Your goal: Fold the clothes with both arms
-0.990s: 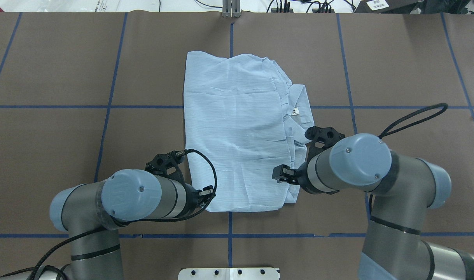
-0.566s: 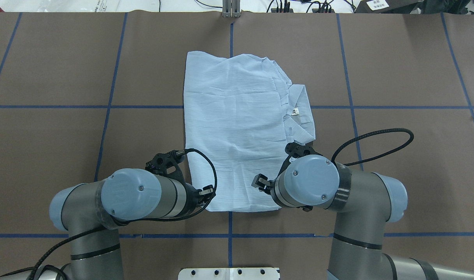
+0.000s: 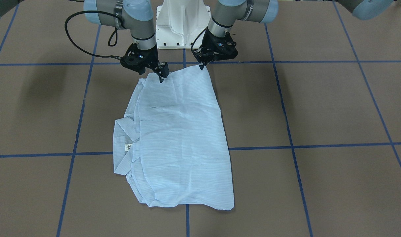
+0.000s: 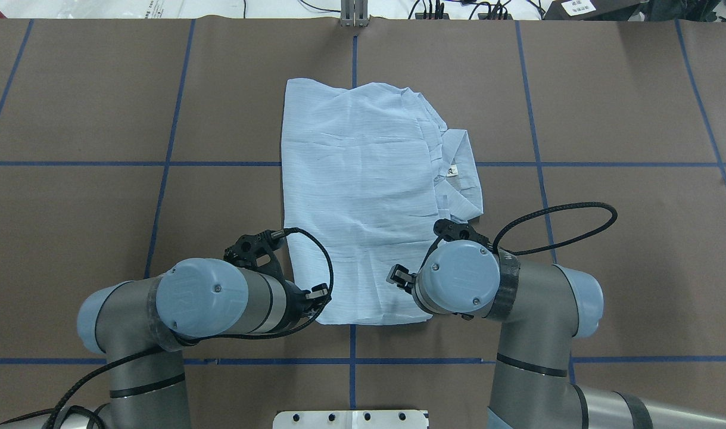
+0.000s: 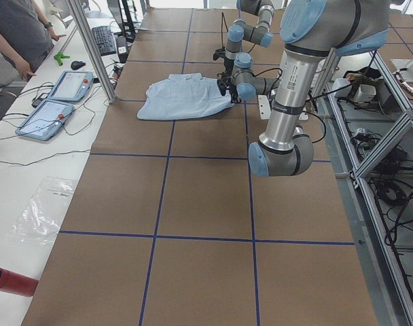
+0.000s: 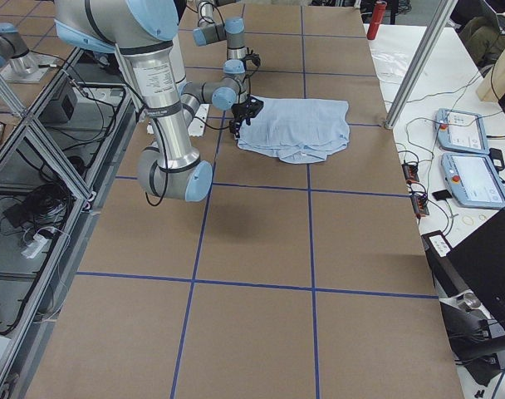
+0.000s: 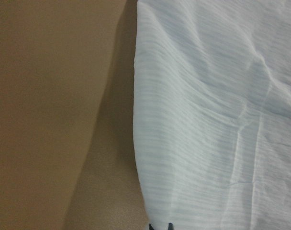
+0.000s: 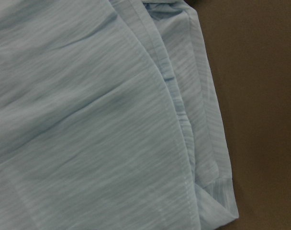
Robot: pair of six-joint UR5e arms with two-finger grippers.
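Front-facing view: a pale-blue striped shirt (image 3: 180, 138) lies folded flat on the brown surface (image 3: 318, 105), with its collar (image 3: 120, 138) and white neck label (image 3: 128, 147) exposed on the robot's right. The left gripper (image 3: 200, 67) sits on the shirt's corner nearest the robot. The right gripper (image 3: 161, 79) touches the same edge further along.

Overhead view: both arms reach in over the shirt's (image 4: 363, 196) near edge, the left gripper (image 4: 318, 295) at its corner and the right gripper (image 4: 398, 277) over the cloth.

Side views: the shirt (image 5: 183, 98) is far off, and the grippers are too small to judge.

Left wrist view: two dark fingertips (image 7: 170, 225) sit close together at the shirt's (image 7: 207, 120) edge, so the jaws appear clamped on it.

Right wrist view: layered hems of the shirt (image 8: 88, 120) show but no fingers, so I cannot tell how these jaws stand.
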